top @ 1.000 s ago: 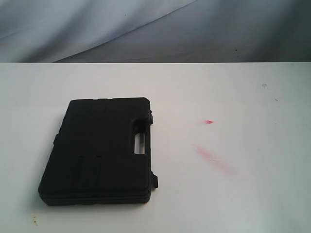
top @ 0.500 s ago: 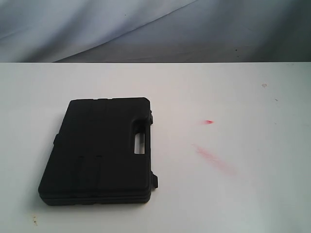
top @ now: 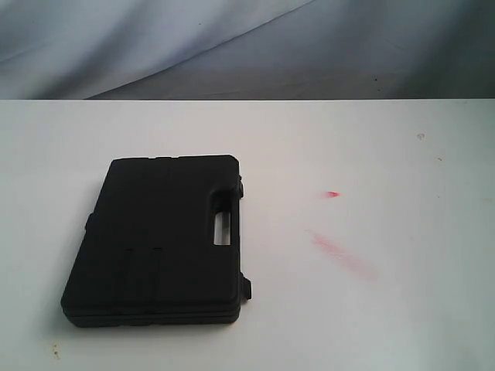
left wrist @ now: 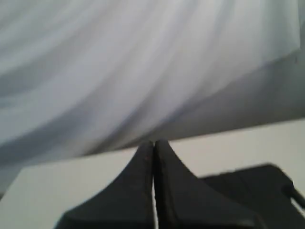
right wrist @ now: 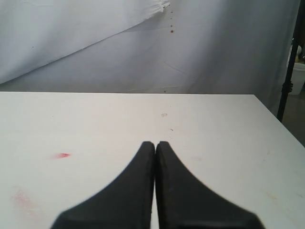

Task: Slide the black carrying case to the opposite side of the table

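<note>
Fingers (left wrist: 138, 176) of the left gripper (left wrist: 153, 145) are pressed flat against each other with nothing between them, and the dark tapered fingers (right wrist: 176, 191) of the right gripper (right wrist: 155, 144) are clenched empty in the same way. Neither pair touches anything. Past the left gripper, a corner of the flat black hard-plastic carrying case (top: 155, 239) shows on the table just beyond the closed tips, apart from them as far as that view tells. The right gripper looks out over bare surface only, with a small red spot (right wrist: 62, 155) off to one side. In the exterior view no arm is in sight. The case lies flat and shut on the left half of the wide white tabletop (top: 371, 147), close to the near edge, its handle cut-out (top: 222, 224) facing the middle of the table. To its right a long faint red smear (top: 340, 251) crosses the open surface, and a grey draped cloth (top: 232, 46) hangs behind. Judged from this, nothing of the task is done: the case has no contact from either gripper and sits on its starting side, so the approach, the contact against its left edge and the whole slide across to the right side are all left.
</note>
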`<state>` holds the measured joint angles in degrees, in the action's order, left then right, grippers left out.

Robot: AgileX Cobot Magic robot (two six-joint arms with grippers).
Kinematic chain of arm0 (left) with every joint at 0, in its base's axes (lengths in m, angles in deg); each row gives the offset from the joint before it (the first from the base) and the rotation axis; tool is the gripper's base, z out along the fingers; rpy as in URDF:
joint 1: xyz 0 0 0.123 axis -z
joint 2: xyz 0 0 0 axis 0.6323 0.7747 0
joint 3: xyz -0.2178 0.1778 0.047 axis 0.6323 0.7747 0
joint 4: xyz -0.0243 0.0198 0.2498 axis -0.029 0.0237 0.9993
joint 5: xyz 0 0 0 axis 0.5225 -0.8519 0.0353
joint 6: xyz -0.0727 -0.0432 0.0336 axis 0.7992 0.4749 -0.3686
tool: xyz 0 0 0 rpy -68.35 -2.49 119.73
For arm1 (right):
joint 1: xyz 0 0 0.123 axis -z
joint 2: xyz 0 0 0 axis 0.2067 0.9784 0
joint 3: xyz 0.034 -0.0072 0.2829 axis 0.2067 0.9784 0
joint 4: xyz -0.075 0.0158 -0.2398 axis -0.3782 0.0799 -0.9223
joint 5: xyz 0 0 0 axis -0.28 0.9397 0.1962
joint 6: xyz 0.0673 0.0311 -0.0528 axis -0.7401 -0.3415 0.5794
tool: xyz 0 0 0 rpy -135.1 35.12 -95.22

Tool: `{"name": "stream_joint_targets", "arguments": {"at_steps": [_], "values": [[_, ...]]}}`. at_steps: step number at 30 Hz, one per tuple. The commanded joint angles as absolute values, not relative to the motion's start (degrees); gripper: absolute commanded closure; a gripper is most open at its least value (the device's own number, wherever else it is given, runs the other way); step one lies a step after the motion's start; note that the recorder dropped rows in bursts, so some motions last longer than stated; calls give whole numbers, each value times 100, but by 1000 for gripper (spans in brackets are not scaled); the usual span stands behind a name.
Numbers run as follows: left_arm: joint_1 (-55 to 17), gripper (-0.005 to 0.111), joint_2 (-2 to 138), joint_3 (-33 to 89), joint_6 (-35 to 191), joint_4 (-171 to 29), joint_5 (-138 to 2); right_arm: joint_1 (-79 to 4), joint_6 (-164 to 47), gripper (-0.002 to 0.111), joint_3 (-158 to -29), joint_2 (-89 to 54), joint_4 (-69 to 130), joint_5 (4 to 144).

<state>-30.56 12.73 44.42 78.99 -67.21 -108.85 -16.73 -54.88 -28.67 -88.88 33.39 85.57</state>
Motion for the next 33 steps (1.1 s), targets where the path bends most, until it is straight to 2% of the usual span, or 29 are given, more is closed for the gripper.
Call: {"name": "stream_joint_targets", "arguments": {"at_steps": [1, 4, 10, 18, 30, 33], "values": [[-3065, 107, 2410, 3857, 8260, -6690, -12732, -1650, -5479, 108, -2852, -8922, 3356, 8576], [-3065, 107, 3370, 3721, 8693, -6595, -13761, -1650, -5479, 108, -2852, -8922, 3356, 8576], [-3065, 107, 4343, 3721, 8832, -7220, -13628, -1650, -5479, 108, -2852, -8922, 3356, 8576], [-3065, 107, 5619, 3721, 9415, -6769, -13761, -1650, -5479, 108, -2852, -8922, 3356, 8576], [-3055, 107, 6768, 3721, 9435, -8015, -13441, -1650, -5479, 108, -2852, -8922, 3356, 8576], [-2836, 107, 7008, 3705, 9432, -8029, -13307, -1650, -5479, 108, -2852, -8922, 3356, 8576]]}}
